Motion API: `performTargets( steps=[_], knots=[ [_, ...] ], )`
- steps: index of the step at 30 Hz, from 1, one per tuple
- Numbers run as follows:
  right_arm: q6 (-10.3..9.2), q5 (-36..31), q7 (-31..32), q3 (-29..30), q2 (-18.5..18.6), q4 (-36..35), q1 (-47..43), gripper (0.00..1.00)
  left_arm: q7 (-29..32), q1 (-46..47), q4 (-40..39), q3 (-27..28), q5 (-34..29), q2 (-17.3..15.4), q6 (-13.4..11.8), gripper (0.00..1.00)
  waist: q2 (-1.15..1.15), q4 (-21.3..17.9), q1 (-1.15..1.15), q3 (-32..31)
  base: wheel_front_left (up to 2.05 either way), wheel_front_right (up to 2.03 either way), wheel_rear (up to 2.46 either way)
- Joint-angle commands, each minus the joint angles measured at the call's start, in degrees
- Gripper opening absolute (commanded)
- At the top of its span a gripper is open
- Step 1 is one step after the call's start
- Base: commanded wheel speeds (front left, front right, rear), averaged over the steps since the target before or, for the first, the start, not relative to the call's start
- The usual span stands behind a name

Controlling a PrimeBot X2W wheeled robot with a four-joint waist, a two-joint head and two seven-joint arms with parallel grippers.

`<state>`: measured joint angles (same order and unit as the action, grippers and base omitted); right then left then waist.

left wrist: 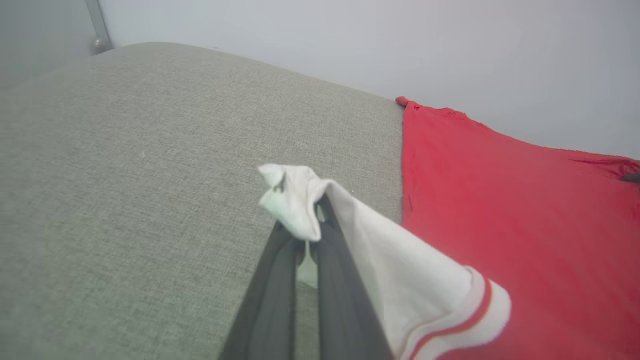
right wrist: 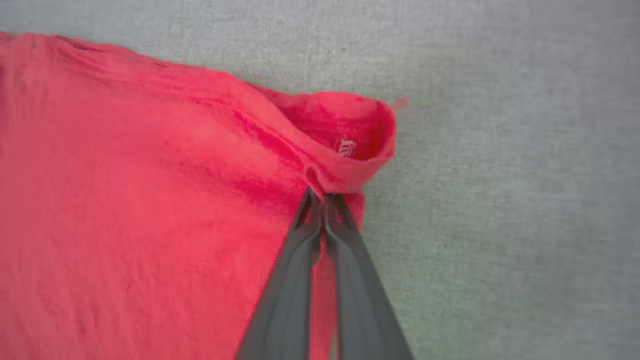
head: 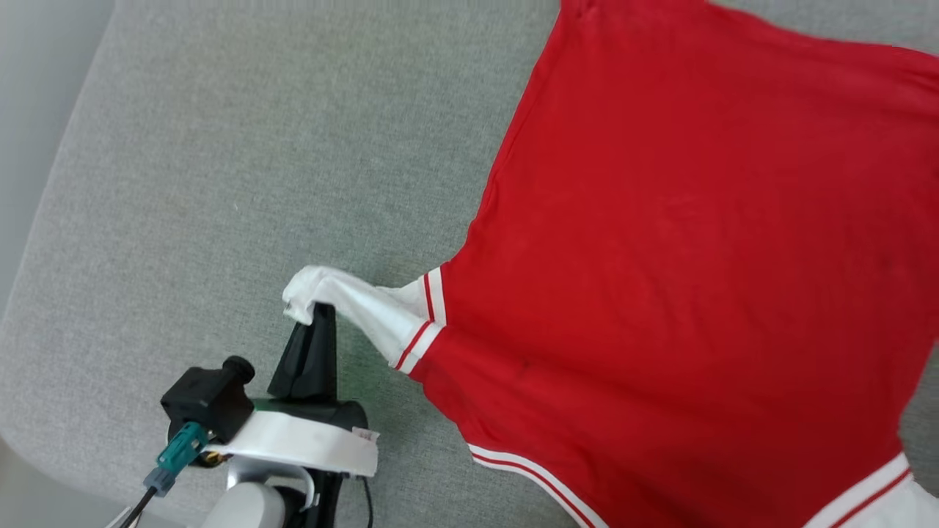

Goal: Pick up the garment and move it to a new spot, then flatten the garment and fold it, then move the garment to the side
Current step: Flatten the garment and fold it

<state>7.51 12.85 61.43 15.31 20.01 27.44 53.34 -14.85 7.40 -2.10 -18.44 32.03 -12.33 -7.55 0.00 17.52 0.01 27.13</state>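
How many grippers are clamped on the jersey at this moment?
2. The left gripper pinches the tip of the white sleeve of the jersey; the right gripper pinches a folded red edge of it, over the grey cushion.

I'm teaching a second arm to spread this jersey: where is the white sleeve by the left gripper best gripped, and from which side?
Grip the sleeve at its bunched white tip, past the striped trim, coming from the bare grey cushion side. It tapers away from the jersey body there, as the left gripper shows, shut on it.
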Motion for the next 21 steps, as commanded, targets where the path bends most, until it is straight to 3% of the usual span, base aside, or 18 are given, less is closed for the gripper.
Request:
performTargets(
  steps=[1, 7, 14, 21],
  knots=[
    [-0.04, 0.69, -0.33, -0.76, 1.15, -0.93, -0.72, 0.0, -0.29, -0.59, 0.27, 0.25, 0.22, -0.38, -0.15, 0.0, 0.0, -1.22, -0.01, -2.07, 0.0, 0.0, 0.0],
    [-0.04, 6.06, -1.05, -8.06, 5.96, -8.45, -8.37, 0.0, -0.16, -3.43, 2.44, 2.41, 1.34, -1.51, -1.12, 0.0, 0.0, -5.18, -0.01, -8.46, 0.0, 0.0, 0.0],
    [-0.04, 11.26, 0.92, -8.57, 9.63, -17.97, -26.79, 0.0, 0.99, -8.05, 3.67, 5.2, 2.96, -3.76, -2.81, 0.0, 0.0, -11.15, -0.01, -15.26, 0.0, 0.0, 0.0],
    [-0.04, 15.02, 3.73, -4.14, 5.2, -24.03, -48.68, 0.0, 2.69, -12.08, 3.11, 7.41, 4.36, -6.1, -4.29, 0.0, 0.0, -16.44, -0.01, -18.81, 0.0, 0.0, 0.0]
  ],
)
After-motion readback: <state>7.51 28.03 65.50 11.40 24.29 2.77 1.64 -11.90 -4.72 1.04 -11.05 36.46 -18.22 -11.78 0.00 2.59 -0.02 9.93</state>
